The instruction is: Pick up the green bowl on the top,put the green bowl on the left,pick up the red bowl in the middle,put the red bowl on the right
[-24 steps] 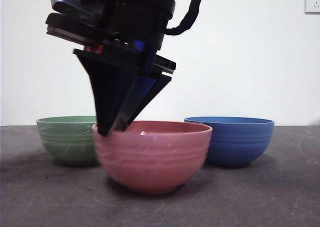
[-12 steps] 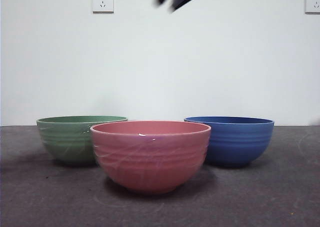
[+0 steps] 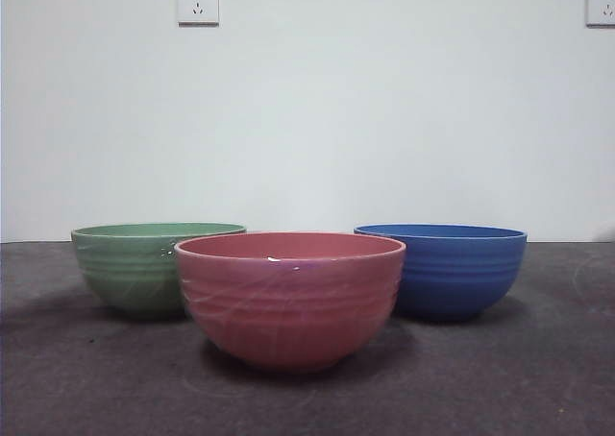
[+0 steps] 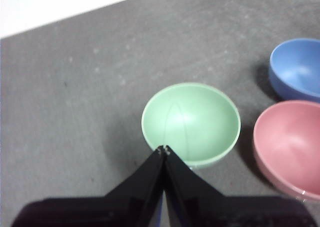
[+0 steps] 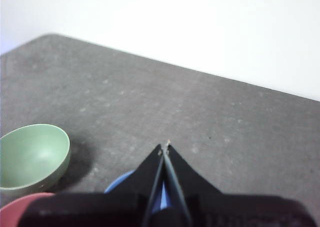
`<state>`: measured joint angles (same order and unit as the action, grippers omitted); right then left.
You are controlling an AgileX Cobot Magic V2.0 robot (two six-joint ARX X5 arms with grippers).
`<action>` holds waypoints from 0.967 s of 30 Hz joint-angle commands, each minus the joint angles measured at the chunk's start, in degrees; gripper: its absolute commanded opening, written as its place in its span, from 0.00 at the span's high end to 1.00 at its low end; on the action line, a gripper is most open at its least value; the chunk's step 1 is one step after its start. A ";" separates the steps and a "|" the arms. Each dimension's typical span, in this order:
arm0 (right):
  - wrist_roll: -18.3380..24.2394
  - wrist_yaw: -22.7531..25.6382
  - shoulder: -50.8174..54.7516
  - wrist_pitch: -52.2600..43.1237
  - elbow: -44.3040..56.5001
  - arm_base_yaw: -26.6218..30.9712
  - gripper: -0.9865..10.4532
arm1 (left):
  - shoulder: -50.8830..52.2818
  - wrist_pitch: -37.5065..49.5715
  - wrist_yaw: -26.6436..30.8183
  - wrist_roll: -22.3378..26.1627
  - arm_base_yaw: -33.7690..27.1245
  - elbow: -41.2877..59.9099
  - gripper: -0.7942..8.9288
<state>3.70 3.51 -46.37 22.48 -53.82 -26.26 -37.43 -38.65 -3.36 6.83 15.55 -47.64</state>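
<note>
Since a second ago the arm over the red bowl (image 3: 290,297) has gone up out of the front view, so you see no arm there now. Green bowl (image 3: 144,268) sits left and blue bowl (image 3: 452,268) right, with red between and nearer, all apart on the table (image 3: 538,378). That suggests both placements are done. Left gripper (image 4: 164,150) and right gripper (image 5: 164,147) hang above, jaws pressed together, empty. You'll find no readable writing.
</note>
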 commanded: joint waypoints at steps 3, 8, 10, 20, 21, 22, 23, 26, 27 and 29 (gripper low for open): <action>-2.78 1.51 10.88 -5.88 10.78 0.00 0.92 | 6.10 6.75 0.13 -3.98 -0.31 8.74 0.93; -2.56 1.62 13.73 -5.20 11.41 0.02 0.91 | 6.38 7.39 0.13 -7.10 -0.24 9.14 0.92; -2.56 1.49 14.34 -5.20 11.41 0.00 0.91 | 6.12 7.10 0.11 -7.08 -0.24 9.14 0.92; -2.56 1.38 14.40 -5.16 11.41 0.00 0.91 | 6.12 7.10 0.17 -7.08 -0.24 9.14 0.92; -2.56 1.36 14.40 -5.16 11.41 0.00 0.91 | 6.12 7.08 0.17 -7.08 -0.22 9.14 0.92; -2.56 1.36 14.40 -5.16 11.41 0.00 0.91 | 6.23 6.97 0.02 -7.08 0.17 9.18 0.92; -2.56 1.38 14.38 -5.14 11.41 0.00 0.91 | 7.43 6.19 0.39 -7.04 0.44 9.16 0.92; -2.58 1.38 14.25 -4.61 11.41 0.00 0.91 | 13.88 3.61 4.31 -4.48 0.13 9.16 0.92; -2.56 1.38 14.25 -4.20 11.41 0.00 0.91 | 17.00 2.75 5.11 -3.85 -0.33 9.25 0.92; -2.56 1.40 14.25 -3.34 11.41 0.00 0.91 | 22.40 3.10 4.96 -3.82 -1.86 10.56 0.92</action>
<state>1.87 4.91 -32.12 19.09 -42.85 -26.24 -18.37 -35.97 1.37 1.76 14.55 -38.30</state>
